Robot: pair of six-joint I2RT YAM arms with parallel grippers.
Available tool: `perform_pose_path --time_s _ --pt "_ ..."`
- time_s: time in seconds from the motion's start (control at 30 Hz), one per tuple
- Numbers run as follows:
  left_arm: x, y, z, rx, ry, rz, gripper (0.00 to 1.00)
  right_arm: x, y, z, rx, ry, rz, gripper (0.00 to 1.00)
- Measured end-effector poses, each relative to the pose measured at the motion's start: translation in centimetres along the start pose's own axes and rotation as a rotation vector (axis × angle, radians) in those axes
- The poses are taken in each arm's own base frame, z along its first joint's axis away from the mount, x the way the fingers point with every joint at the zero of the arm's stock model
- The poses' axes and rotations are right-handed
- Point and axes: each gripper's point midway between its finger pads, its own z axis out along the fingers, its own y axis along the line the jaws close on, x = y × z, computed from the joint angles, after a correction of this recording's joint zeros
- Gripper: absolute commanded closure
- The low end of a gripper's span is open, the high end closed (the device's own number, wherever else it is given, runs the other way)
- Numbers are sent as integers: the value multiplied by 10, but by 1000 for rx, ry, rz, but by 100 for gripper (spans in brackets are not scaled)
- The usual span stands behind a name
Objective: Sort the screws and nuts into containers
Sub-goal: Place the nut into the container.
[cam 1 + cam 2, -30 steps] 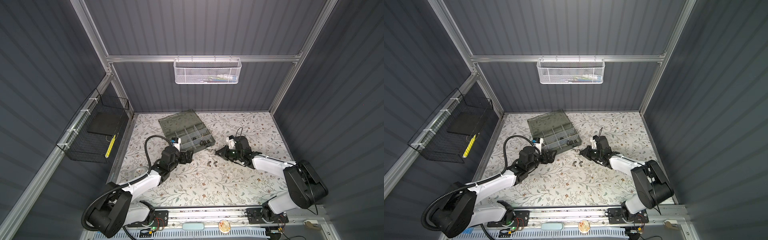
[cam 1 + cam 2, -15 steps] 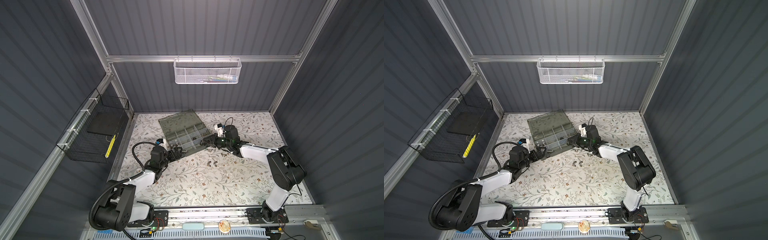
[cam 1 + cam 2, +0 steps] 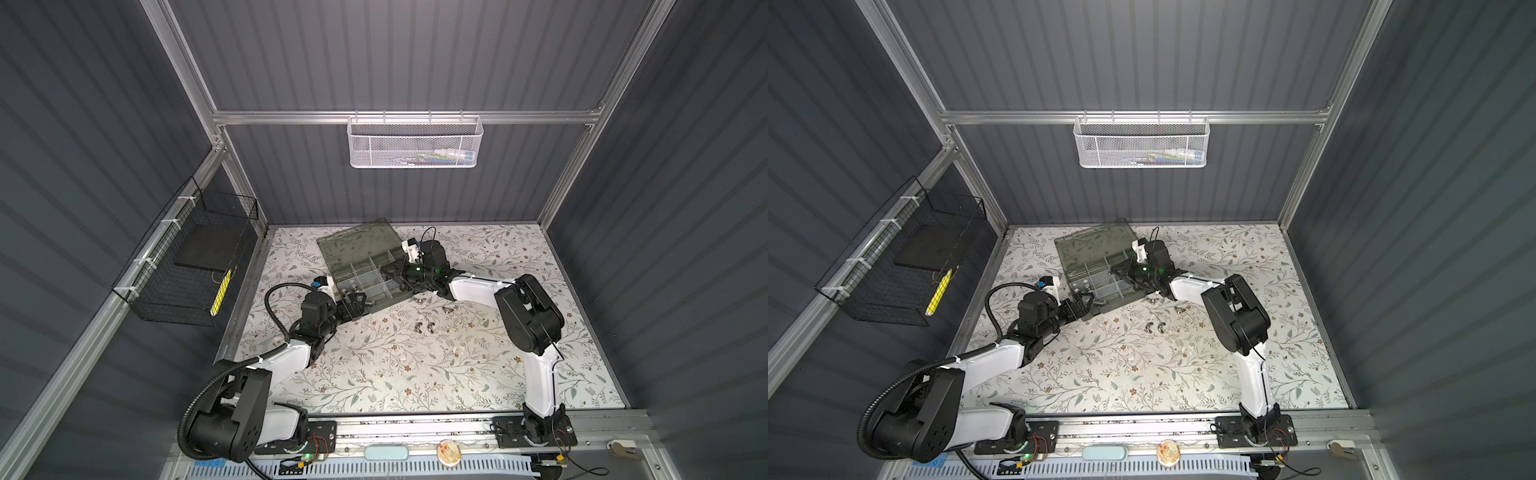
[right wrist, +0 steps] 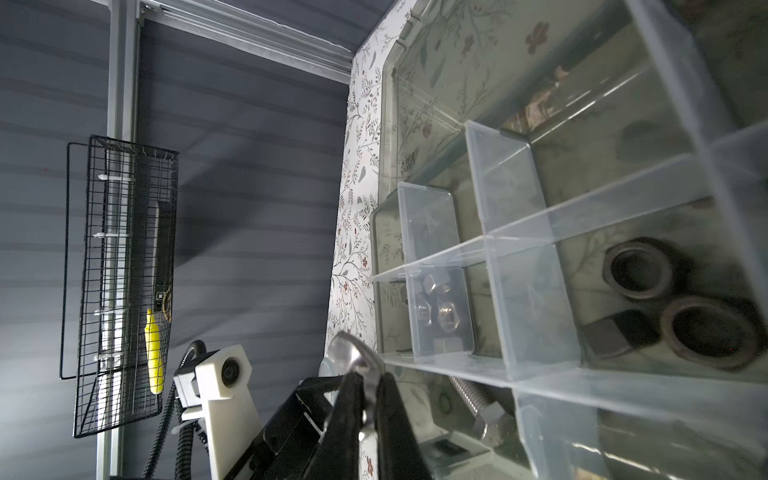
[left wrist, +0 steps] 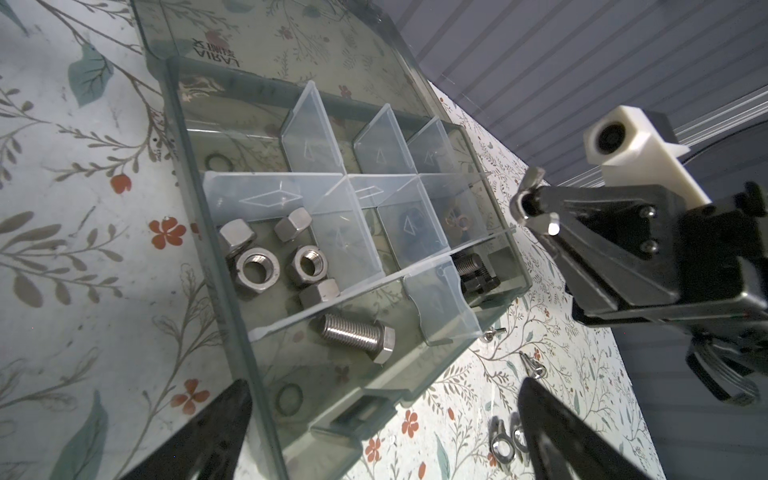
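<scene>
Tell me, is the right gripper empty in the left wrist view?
No, the right gripper is shut on a silver wing nut, whose ears stick out past the black fingertips.

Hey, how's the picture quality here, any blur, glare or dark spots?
Left wrist view: silver nuts sharp and evenly lit; the left gripper's fingers are dark silhouettes. Right wrist view: dim, the near dark nuts soft, the wing nut held by the right gripper glinting. Both top views: loose wing nuts too small for detail.
</scene>
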Motion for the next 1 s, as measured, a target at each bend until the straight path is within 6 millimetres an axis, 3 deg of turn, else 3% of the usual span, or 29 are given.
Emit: perform_pose_path --time_s 0.37,0.77,1.0 --pt "0 -1 0 3 2 0 0 -8 -1 14 1 -1 1 95" --pt "1 -1 0 5 4 0 0 8 -32 39 65 49 27 90" --pt "1 -2 0 9 6 0 0 10 -44 41 101 51 29 84"
